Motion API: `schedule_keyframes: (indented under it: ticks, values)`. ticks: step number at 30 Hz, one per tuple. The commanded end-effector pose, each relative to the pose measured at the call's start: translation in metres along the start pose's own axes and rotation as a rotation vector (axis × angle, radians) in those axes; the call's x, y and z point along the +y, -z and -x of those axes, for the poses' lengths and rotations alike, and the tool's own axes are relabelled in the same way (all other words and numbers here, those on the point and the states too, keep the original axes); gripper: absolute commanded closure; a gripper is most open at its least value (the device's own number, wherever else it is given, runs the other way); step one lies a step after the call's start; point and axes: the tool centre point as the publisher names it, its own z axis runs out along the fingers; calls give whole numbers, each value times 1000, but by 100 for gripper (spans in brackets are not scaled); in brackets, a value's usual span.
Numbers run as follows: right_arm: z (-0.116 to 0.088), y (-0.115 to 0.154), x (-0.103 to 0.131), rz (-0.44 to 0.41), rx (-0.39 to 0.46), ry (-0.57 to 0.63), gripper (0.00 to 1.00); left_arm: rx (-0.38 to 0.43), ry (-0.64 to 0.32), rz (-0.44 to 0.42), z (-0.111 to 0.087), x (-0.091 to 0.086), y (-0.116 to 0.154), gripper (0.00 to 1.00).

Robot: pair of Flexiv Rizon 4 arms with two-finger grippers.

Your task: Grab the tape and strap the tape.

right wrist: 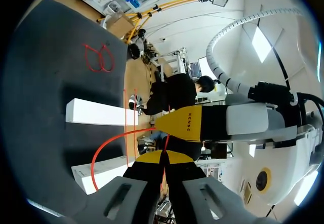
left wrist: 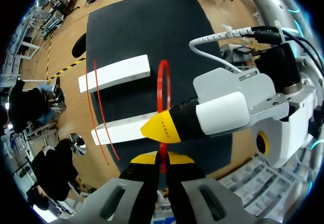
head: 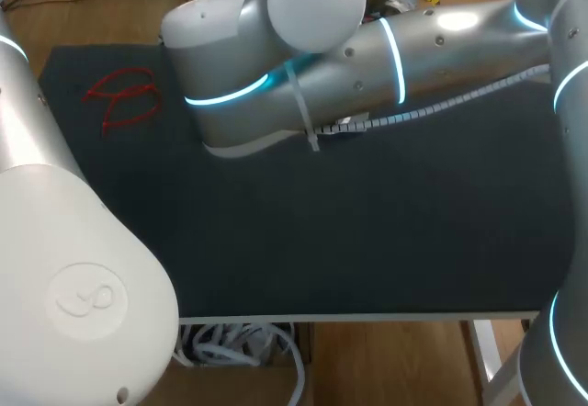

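Counter [head: 367, 241] carried two white blocks [left wrist: 115, 73]. Left tool [left wrist: 162, 159] and right tool [right wrist: 163, 157] each pinched the red tape [left wrist: 163, 82], which looped near the blocks. I judged that good strapping needed even tension, without twist.

- A robotics lab.
- Two white-and-silver robot arms with glowing blue rings: left arm [head: 73, 268], right arm [head: 413, 48].
- Black-matted work table [left wrist: 142, 31] ahead of the left gripper [left wrist: 162, 159].
- Ribbed cable conduit [head: 441, 105] along the right arm.
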Motion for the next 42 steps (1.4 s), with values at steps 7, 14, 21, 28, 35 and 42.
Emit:
schedule_keyframes:
  ticks: [7, 14, 21, 28, 35, 42]
  values:
    - [2, -2, 4, 4, 4, 4, 100, -1, -1, 0, 0, 0, 0, 100]
    - [3, -1, 5, 8, 1, 2, 100, -1, -1, 0, 0, 0, 0, 100]
    - [3, 0, 4, 18, -4, -24, 100, -1, -1, 0, 0, 0, 0, 100]
    - [3, 1, 5, 29, -2, -29, 78, -1, -1, 0, 0, 0, 0, 100]
    - [2, 3, 3, 30, -1, -35, 69, -1, -1, 0, 0, 0, 0, 100]
    - [-2, 7, 3, 33, 4, -37, 77, -1, -1, 0, 0, 0, 0, 100]
